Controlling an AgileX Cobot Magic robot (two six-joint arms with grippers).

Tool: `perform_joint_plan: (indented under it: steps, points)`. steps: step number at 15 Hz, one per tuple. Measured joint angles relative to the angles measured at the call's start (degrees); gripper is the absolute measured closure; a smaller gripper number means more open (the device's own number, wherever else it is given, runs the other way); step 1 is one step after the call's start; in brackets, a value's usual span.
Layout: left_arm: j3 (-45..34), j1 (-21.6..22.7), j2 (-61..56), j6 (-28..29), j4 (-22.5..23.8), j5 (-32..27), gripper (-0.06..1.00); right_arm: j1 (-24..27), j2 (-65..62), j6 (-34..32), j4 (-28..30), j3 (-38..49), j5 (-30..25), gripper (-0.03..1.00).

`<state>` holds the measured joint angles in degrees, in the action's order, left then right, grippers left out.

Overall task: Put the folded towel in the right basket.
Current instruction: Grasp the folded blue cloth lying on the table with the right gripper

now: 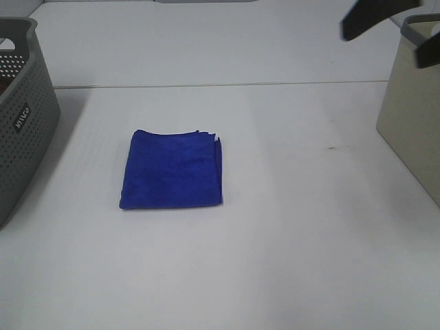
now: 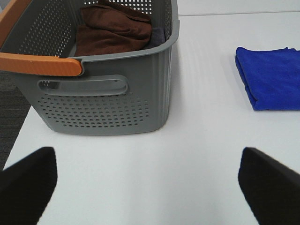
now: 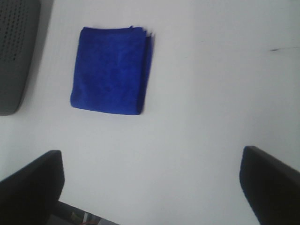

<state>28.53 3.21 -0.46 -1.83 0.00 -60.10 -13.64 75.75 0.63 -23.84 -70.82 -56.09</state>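
A folded blue towel (image 1: 172,170) lies flat on the white table, left of the middle. It also shows in the left wrist view (image 2: 272,77) and the right wrist view (image 3: 111,70). The right basket (image 1: 412,117) is beige and stands at the right edge. My right gripper (image 1: 402,34) is open and empty, held high near that basket's far rim, well away from the towel; its fingers (image 3: 30,183) frame the wrist view. My left gripper (image 2: 150,187) is open and empty above the table beside the grey basket; it is out of the exterior view.
A grey perforated basket (image 1: 17,124) with an orange handle (image 2: 40,63) stands at the left edge and holds a brown cloth (image 2: 112,28). White tabletop (image 1: 309,227) stretches between the towel and the right basket. A seam (image 1: 220,85) runs across the table behind the towel.
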Motion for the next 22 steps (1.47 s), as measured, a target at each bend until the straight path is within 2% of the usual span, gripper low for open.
perform_joint_plan:
  steps: [3,5,8,14,19,22]
  points:
    - [0.0,0.0,0.0,0.0,0.0,0.0,-0.03,-12.5,13.1,-0.2,-4.9,0.0,11.9,0.0]
    - [0.0,0.0,0.0,0.0,0.0,0.0,-0.03,-16.8,21.1,0.2,-8.4,0.0,17.5,0.0]
    - [0.0,0.0,0.0,0.0,0.0,0.0,-0.03,-15.1,35.6,0.9,-10.0,-5.4,18.8,0.01]
    - [0.0,0.0,0.0,0.0,0.0,0.0,-0.03,-14.4,49.4,1.7,-10.0,-15.7,18.8,0.01]
    - [0.0,0.0,0.0,0.0,0.0,0.0,-0.03,-14.4,56.0,1.7,-11.4,-21.1,18.2,0.01]
    - [0.0,0.0,0.0,0.0,0.0,0.0,-0.03,-14.4,57.3,2.5,-14.3,-22.1,17.5,0.02]
